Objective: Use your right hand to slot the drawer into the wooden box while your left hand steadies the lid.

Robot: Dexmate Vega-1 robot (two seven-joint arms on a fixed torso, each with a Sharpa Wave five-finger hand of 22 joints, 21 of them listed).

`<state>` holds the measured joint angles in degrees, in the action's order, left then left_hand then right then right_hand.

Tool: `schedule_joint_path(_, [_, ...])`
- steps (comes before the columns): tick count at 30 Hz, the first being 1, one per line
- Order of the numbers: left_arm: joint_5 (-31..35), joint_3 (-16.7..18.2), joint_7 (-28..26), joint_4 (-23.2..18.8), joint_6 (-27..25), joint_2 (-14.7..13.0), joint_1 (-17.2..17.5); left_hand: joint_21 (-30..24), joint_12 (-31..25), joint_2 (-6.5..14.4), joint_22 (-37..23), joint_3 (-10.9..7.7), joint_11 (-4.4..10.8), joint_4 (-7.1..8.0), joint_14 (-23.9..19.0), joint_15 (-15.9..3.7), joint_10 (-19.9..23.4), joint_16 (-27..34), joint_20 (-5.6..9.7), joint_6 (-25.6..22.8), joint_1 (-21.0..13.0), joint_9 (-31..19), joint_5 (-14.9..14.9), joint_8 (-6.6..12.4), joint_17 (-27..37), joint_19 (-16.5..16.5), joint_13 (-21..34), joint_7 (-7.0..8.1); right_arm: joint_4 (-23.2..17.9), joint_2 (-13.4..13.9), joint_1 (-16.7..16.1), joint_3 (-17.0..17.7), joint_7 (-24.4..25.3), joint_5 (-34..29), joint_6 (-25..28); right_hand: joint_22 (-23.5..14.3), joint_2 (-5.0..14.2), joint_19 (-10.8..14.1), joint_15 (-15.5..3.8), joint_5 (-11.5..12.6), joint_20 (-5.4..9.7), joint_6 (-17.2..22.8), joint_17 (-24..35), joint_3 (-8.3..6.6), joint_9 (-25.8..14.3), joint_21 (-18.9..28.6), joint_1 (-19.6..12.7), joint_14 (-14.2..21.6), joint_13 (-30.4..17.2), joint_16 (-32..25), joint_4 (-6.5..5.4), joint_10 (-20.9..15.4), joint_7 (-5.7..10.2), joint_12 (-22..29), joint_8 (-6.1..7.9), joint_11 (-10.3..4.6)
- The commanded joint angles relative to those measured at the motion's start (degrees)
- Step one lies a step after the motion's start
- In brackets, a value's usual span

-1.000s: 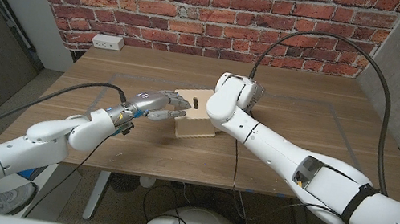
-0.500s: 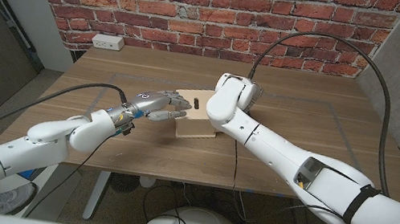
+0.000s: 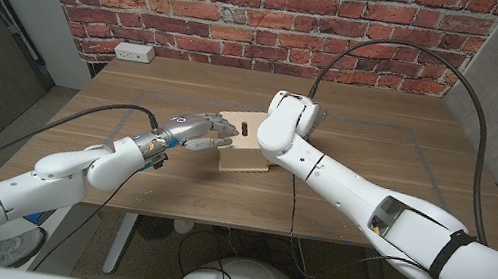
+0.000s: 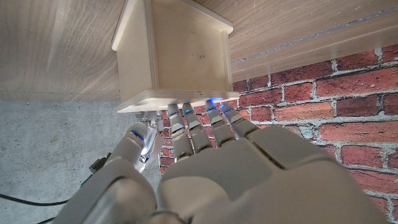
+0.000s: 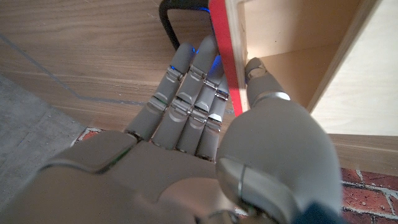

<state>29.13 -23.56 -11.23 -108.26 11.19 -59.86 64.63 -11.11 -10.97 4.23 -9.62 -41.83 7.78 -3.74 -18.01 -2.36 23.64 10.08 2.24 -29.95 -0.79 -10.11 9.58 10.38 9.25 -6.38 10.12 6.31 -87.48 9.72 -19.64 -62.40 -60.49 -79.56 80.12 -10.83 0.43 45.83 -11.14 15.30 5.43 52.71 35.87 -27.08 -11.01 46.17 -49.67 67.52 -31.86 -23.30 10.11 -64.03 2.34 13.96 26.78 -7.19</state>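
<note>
My left hand [image 3: 194, 131] comes in from the left side of the surface [image 3: 364, 179], fingers stretched out toward the wooden box [image 3: 244, 159]. In the left wrist view my left fingertips [image 4: 186, 115] touch the edge of the lid [image 4: 180, 99], the flat board that overhangs the box body; they press on it and wrap around nothing, so I call this hand open and bracing, not gripping.

The box sits near the middle of the surface, just past my left fingertips and partly under my right forearm. Its top carries a dark slot [image 3: 244, 126].

To the right of it, my right hand [image 5: 211, 99] holds the drawer [image 5: 233, 56]: in the right wrist view the fingers lie along one side of a thin red-edged panel and the thumb [image 5: 264, 84] on the other, so the panel is pinched between them. A dark looped handle [image 5: 180, 22] shows beyond the fingertips. In the head view this hand is hidden behind its own wrist, hard against the right side of the box.

What the next move turns on, as I judge it: the drawer already sits at the box's right-hand opening, with pale wooden inner walls visible just beyond the panel, and my left hand stands directly opposite. So the push should run leftward along the drawer's long axis, straight toward my bracing left hand. How deep the drawer already sits I cannot tell. If the panel is tilted against the opening, it may jam or shove the box sideways.
</note>
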Motion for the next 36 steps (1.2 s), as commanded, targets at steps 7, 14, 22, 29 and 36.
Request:
schedule_joint_path(7, [0.0, -0.4, 0.2, -0.3, -0.8, 0.5, -0.3, 0.2, 0.1, 2.0, -0.2, -0.7, -0.34, -0.14, -0.6, -9.11, 0.5, -0.1, 8.93, -0.3, -0.2, -0.1, 0.3, 0.27, 0.2, -0.6, 0.1, -0.47, -1.5, 0.9, 1.3, -0.5, -4.1, -0.2, -0.1, 0.2, 1.68, -1.9, -0.48, -0.1, 2.83, -3.2, -1.3, 0.54, -1.3, 0.1, 0.8, -4.6, 1.0, 1.9, -1.48, 2.7, -2.24, -2.0, -2.35, 1.04])
schedule_joint_path(14, [0.0, -0.7, 0.4, 0.0, -0.2, 0.5, -0.7, 0.1, 0.1, 2.1, -0.2, -0.79, -0.27, -0.18, -0.6, -9.12, 0.6, -0.1, 8.91, -0.3, -0.2, -0.1, 0.3, 0.28, 0.2, -0.7, 0.1, -0.46, -2.0, 1.1, 1.5, -0.3, -4.3, 1.3, -0.1, 0.3, 1.36, -2.5, -0.18, -0.4, 2.16, -5.1, -1.7, 1.56, -1.3, 0.1, 2.0, -5.9, 1.3, 2.3, -1.68, 4.2, -3.26, -2.4, -3.69, 1.98])
schedule_joint_path(22, [-0.2, -0.7, 0.3, 0.0, -0.7, 0.8, -0.7, 0.1, 0.1, 2.1, -0.2, -0.89, -0.25, -0.2, -0.8, -9.14, 0.7, 0.0, 8.97, -0.3, -0.1, -0.1, 0.3, 0.31, 0.2, -0.8, 0.1, -0.46, -2.7, 1.6, 2.1, -0.3, -6.4, 2.0, -0.1, 0.4, 1.19, -3.4, 0.74, -0.8, 0.98, -7.5, -1.7, 3.09, -1.2, -0.1, 3.5, -8.8, 1.9, 2.8, -1.83, 6.9, -4.71, -2.9, -5.7, 3.52])
schedule_joint_path(29, [0.0, -0.9, 0.2, 0.1, -0.6, 0.9, -0.9, 0.0, 0.1, 2.1, -0.2, -0.96, -0.22, -0.23, -0.8, -9.06, 0.7, 0.0, 8.98, -0.3, -0.1, -0.1, 0.3, 0.3, 0.2, -1.0, 0.1, -0.44, -3.4, 2.1, 2.3, -0.3, -6.8, 2.2, -0.1, 0.5, 1.38, -4.1, 1.24, -1.0, 0.25, -9.3, -1.3, 3.92, -1.2, -0.3, 4.1, -10.3, 2.4, 2.7, -1.88, 8.6, -5.26, -3.0, -7.05, 4.42])
schedule_joint_path(36, [-0.1, -1.0, 0.3, -0.1, -1.1, 1.0, -0.9, 0.1, 0.0, 2.2, -0.2, -1.04, -0.09, -0.25, -0.9, -9.1, 0.8, 0.0, 8.98, -0.3, -0.1, -0.1, 0.3, 0.31, 0.2, -1.0, 0.1, -0.46, -3.6, 2.5, 2.7, -0.1, -8.6, 1.9, -0.1, 0.5, 1.17, -4.8, 2.19, -1.3, -1.04, -11.4, -1.1, 4.89, -1.1, -0.5, 4.7, -12.3, 2.9, 2.8, -1.72, 10.9, -6.08, -3.2, -8.65, 5.63])
